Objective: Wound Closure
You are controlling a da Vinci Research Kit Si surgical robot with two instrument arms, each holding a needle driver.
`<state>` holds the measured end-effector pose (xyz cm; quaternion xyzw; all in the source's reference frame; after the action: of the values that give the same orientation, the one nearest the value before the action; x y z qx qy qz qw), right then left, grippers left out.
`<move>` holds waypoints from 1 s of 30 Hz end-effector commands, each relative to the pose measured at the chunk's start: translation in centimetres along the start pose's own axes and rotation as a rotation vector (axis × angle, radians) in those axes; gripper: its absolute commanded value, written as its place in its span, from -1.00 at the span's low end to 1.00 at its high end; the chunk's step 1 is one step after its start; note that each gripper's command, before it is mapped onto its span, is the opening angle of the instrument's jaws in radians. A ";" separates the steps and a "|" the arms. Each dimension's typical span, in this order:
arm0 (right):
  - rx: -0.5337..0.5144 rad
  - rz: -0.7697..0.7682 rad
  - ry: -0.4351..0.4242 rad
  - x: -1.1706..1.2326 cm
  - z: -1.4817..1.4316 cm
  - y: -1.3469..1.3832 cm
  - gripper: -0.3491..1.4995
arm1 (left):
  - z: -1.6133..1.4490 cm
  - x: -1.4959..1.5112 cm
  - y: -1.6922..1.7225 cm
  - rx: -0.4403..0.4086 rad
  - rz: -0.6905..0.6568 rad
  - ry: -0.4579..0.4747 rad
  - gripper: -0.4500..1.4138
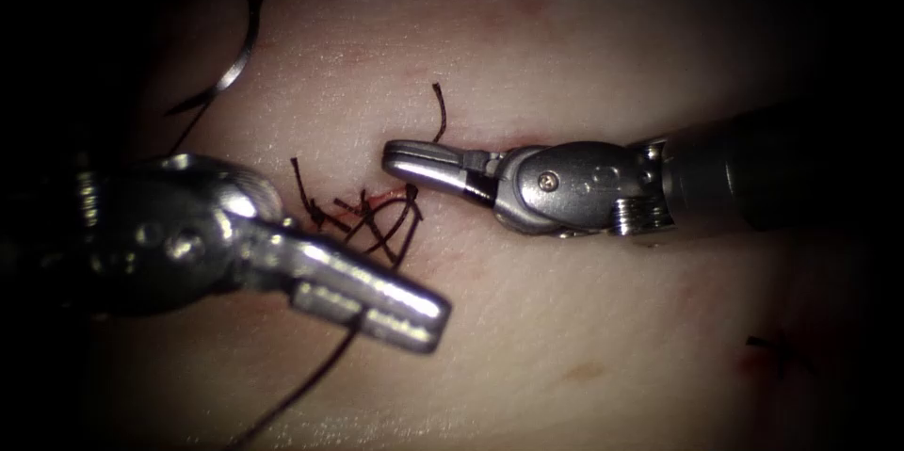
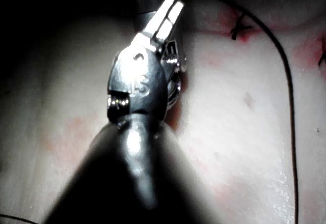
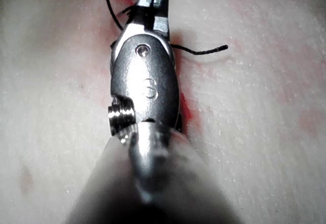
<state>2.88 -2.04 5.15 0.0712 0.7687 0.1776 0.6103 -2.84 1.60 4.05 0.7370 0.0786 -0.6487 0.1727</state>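
While two tools [image 1: 414, 314] [image 1: 400, 157] flank one knot [image 1: 377, 216], left fingers clamp thread [image 1: 311, 385] (right fingers together, empty).

Tissue [image 1: 565, 319] bears knotted thread [image 1: 377, 220] and red fluid [image 1: 377, 199]

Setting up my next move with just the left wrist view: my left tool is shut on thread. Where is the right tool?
Observer: In the endoscope view the right tool sits just right of the knots on the cut, jaws shut.
Operator: Holding anything?
Observer: I cannot tell. A short thread end curls up from beside its jaws.
Operator: And the needle?
Observer: A curved shiny piece, likely the needle, seems to lie on the tissue far up and left of the cut, apart from the left tool too.
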 end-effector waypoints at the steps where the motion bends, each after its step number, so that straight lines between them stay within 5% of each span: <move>1: 0.014 0.012 0.015 -0.16 0.01 -0.07 -1.00 | 0.02 -0.06 -0.06 0.016 0.012 0.008 -1.00; 7: 0.034 -0.006 0.012 -0.40 -0.06 -0.17 -1.00 | -0.10 -0.21 -0.29 0.126 0.019 0.022 -1.00; 19: 0.009 -0.179 0.076 -0.48 -0.10 -0.21 -1.00 | 0.01 -0.38 -0.46 0.233 -0.018 0.018 -1.00; 30: 0.020 -0.452 -0.098 -0.57 0.10 -0.46 -1.00 | 0.15 -0.45 -0.58 0.311 -0.128 -0.074 -1.00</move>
<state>3.07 -2.56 5.49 -0.0885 0.7382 0.0244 0.6683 -3.20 2.09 4.35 0.7240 0.0185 -0.6893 0.0172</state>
